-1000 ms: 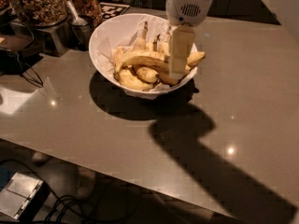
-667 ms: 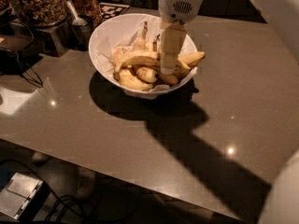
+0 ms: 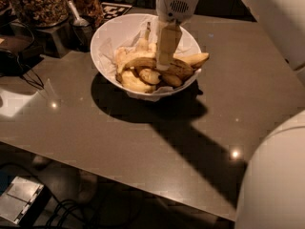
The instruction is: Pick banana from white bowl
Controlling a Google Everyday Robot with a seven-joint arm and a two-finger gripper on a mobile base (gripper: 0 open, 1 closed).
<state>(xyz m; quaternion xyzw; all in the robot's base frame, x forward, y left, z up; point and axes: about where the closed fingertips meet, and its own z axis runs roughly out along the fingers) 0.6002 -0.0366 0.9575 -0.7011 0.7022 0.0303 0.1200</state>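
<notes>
The white bowl (image 3: 110,32) stands on the brown table near its far edge, lined with crumpled white paper. Several yellow bananas lie in it. The longest, curved banana (image 3: 136,62), with brown streaks, arches across the middle of the pile. My gripper (image 3: 163,66) reaches straight down from above toward the bowl's middle, and its tip hangs above the curved banana's right part. Its lower end hides part of the pile. A shorter banana (image 3: 194,59) sticks out over the bowl's right rim.
Glass jars of snacks (image 3: 35,4) and a metal scoop (image 3: 78,19) stand at the back left next to the bowl. A dark cable (image 3: 24,75) lies on the table's left. My arm's white body (image 3: 274,175) fills the right foreground.
My gripper has shifted left over the bowl. The bananas and the bowl have stayed in place.
</notes>
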